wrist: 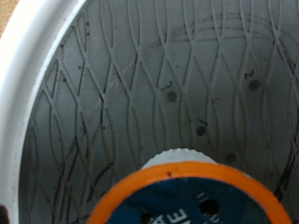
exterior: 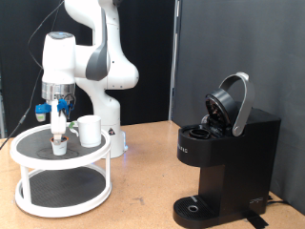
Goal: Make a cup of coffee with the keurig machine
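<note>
The gripper (exterior: 61, 132) hangs over the upper shelf of a white round two-tier stand (exterior: 29, 153) at the exterior view's left. Its fingertips are just above a small coffee pod (exterior: 59, 145). The wrist view shows the pod (wrist: 187, 196) close up, with an orange rim and a dark blue top; no fingers show there. The white cup (exterior: 89, 131) stands on the same shelf, just right of the gripper and apart from it. The black keurig machine (exterior: 224, 162) stands at the exterior view's right with its lid (exterior: 232, 103) raised. Its drip tray (exterior: 195, 204) is bare.
The stand's upper shelf has a grey mesh liner (wrist: 177, 84) and a raised white rim (wrist: 33, 103). The robot's white base (exterior: 112, 134) stands right behind the stand. Brown tabletop (exterior: 143, 181) lies between stand and machine. A dark wall is behind.
</note>
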